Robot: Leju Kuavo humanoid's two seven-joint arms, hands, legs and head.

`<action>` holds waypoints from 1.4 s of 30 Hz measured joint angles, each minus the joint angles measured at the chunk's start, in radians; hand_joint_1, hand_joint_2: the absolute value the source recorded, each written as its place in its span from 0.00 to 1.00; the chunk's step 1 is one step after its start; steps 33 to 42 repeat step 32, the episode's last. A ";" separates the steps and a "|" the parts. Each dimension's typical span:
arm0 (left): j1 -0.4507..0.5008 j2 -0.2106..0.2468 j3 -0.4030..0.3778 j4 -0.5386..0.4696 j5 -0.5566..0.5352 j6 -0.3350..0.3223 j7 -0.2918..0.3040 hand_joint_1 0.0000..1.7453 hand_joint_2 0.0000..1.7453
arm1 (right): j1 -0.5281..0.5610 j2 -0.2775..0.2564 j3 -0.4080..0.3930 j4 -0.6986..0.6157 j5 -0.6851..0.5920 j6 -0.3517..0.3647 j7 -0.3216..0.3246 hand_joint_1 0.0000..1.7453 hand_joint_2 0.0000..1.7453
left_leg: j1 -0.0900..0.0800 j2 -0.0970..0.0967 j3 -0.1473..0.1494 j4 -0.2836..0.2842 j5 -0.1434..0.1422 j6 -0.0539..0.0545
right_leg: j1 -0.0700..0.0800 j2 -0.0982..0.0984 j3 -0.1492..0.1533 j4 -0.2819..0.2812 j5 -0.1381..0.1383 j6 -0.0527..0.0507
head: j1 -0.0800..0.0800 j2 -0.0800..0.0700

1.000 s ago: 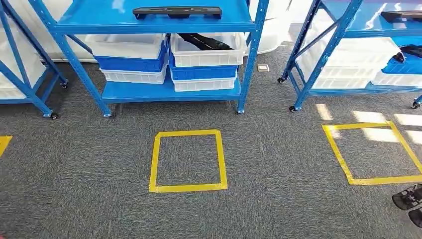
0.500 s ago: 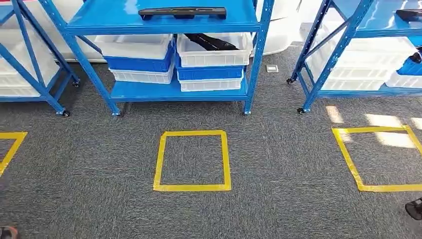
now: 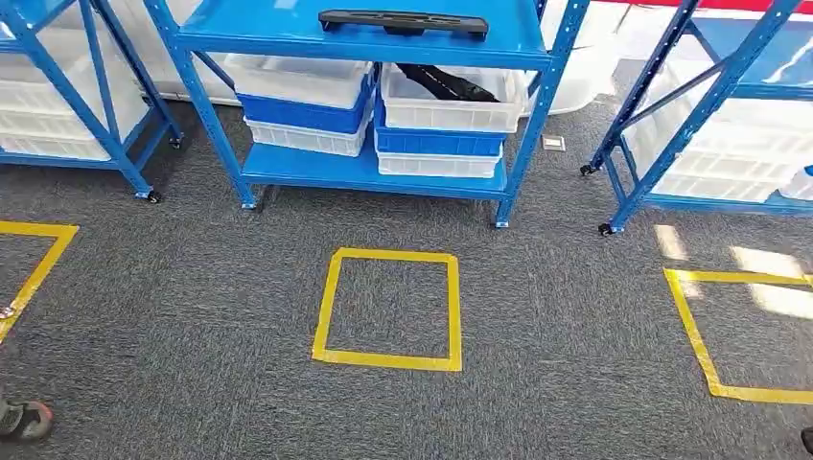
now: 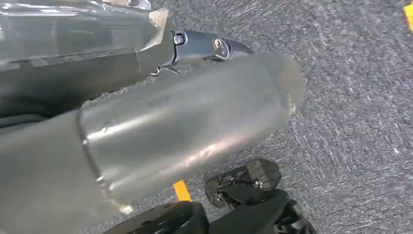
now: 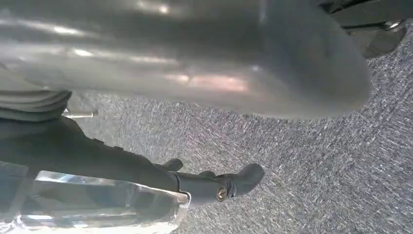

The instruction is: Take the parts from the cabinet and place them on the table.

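Note:
A long black part (image 3: 403, 21) lies on the upper shelf of the blue cabinet (image 3: 364, 172) straight ahead. Another black part (image 3: 446, 83) sticks out of a white bin (image 3: 451, 115) on the lower shelf, on top of a blue bin and a white one. My left hand (image 4: 195, 112) hangs over the grey carpet, its dark fingers (image 4: 204, 41) stretched out and holding nothing. My right hand (image 5: 195, 73) hangs the same way, its fingers (image 5: 229, 183) apart from the thumb and bare.
A yellow tape square (image 3: 388, 359) marks the carpet in front of the cabinet, with others at the right (image 3: 705, 355) and left (image 3: 38, 268). More blue racks with white bins stand at left (image 3: 86, 96) and right (image 3: 671, 144). A person's shoe (image 3: 24, 419) is at bottom left.
The whole picture has shifted: the camera has moved, so the cabinet and tape square sit further right. A shoe has come in at bottom left; the dark feet at right have left.

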 joint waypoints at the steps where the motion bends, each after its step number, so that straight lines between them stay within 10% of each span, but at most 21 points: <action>1: 0.000 0.000 0.000 0.000 0.000 0.000 0.000 0.00 0.00 | 0.000 0.000 0.002 0.000 0.000 0.000 -0.001 0.00 0.00 | 0.000 -0.009 0.002 0.000 0.000 -0.001 | 0.000 0.004 0.041 -0.084 0.038 0.008 | 0.000 0.000; 4: -0.001 -0.002 0.000 0.000 0.002 0.000 0.000 0.00 0.00 | 0.000 -0.001 0.011 0.000 0.000 0.002 -0.003 0.00 0.00 | -0.010 -0.034 -0.002 0.011 -0.005 -0.014 | 0.001 0.060 0.121 -0.273 0.103 0.000 | 0.001 0.000; 8: 0.003 -0.002 0.002 0.000 0.003 0.001 0.000 0.00 0.00 | -0.002 0.001 0.018 0.000 0.000 0.003 -0.005 0.00 0.00 | -0.004 -0.050 -0.010 0.006 0.001 -0.030 | 0.003 0.039 0.124 -0.270 0.106 -0.017 | -0.001 0.000; 9: 0.003 0.001 0.003 0.000 0.003 0.001 0.000 0.00 0.00 | -0.003 0.003 0.020 0.000 0.000 0.003 -0.007 0.00 0.00 | -0.002 -0.049 -0.013 0.012 -0.003 -0.034 | -0.017 0.030 0.128 -0.277 0.112 -0.026 | 0.000 0.000; 11: 0.002 0.000 0.003 0.000 0.005 0.001 0.000 0.00 0.00 | -0.003 0.003 0.023 0.000 0.000 0.003 -0.008 0.00 0.00 | -0.003 0.014 -0.044 0.085 -0.057 -0.043 | -0.015 0.014 0.132 -0.278 0.112 -0.046 | -0.011 0.000; 13: 0.001 0.000 0.004 0.000 0.010 0.002 0.000 0.00 0.00 | -0.001 0.003 0.024 0.000 0.000 0.003 -0.009 0.00 0.00 | 0.003 0.028 -0.129 0.258 -0.139 -0.055 | -0.011 -0.007 0.133 -0.277 0.109 -0.050 | -0.011 0.000; 15: 0.004 0.000 0.004 0.000 0.011 0.002 0.000 0.00 0.00 | 0.000 0.003 0.027 0.000 0.000 0.003 -0.011 0.00 0.00 | 0.011 0.034 -0.169 0.330 -0.145 -0.062 | -0.011 -0.023 0.133 -0.277 0.108 -0.050 | -0.011 0.000; 19: 0.003 0.003 0.008 0.000 0.021 -0.001 -0.016 0.00 0.00 | -0.001 0.004 0.037 0.000 0.000 0.003 -0.020 0.00 0.00 | 0.021 0.086 -0.024 0.047 -0.001 -0.064 | -0.011 -0.047 0.143 -0.277 0.100 -0.039 | -0.012 0.000; 20: -0.001 0.003 0.010 0.000 0.021 -0.001 -0.018 0.00 0.00 | -0.001 0.004 0.039 0.000 0.000 0.003 -0.021 0.00 0.00 | 0.012 0.098 -0.012 0.019 -0.010 -0.062 | 0.001 -0.051 0.143 -0.272 0.093 -0.030 | -0.014 0.000; 25: 0.002 0.001 0.016 0.000 0.022 0.000 -0.018 0.00 0.00 | -0.006 0.002 0.043 0.000 0.000 0.001 -0.024 0.00 0.00 | 0.001 0.065 -0.006 0.004 0.005 -0.028 | 0.000 -0.066 0.145 -0.282 0.091 -0.005 | -0.004 0.000; 27: 0.000 0.002 0.018 0.000 0.023 0.000 -0.018 0.00 0.00 | -0.008 0.002 0.043 0.000 0.000 0.000 -0.024 0.00 0.00 | -0.001 0.056 -0.004 0.003 0.005 -0.031 | 0.005 -0.064 0.152 -0.298 0.097 -0.030 | 0.003 0.000; 42: 0.000 0.000 0.022 0.000 0.031 0.006 -0.025 0.00 0.00 | -0.009 0.002 0.043 0.000 -0.001 0.003 -0.021 0.00 0.00 | -0.010 0.055 -0.005 0.003 0.002 -0.026 | 0.000 -0.063 0.153 -0.302 0.102 -0.025 | 0.004 0.000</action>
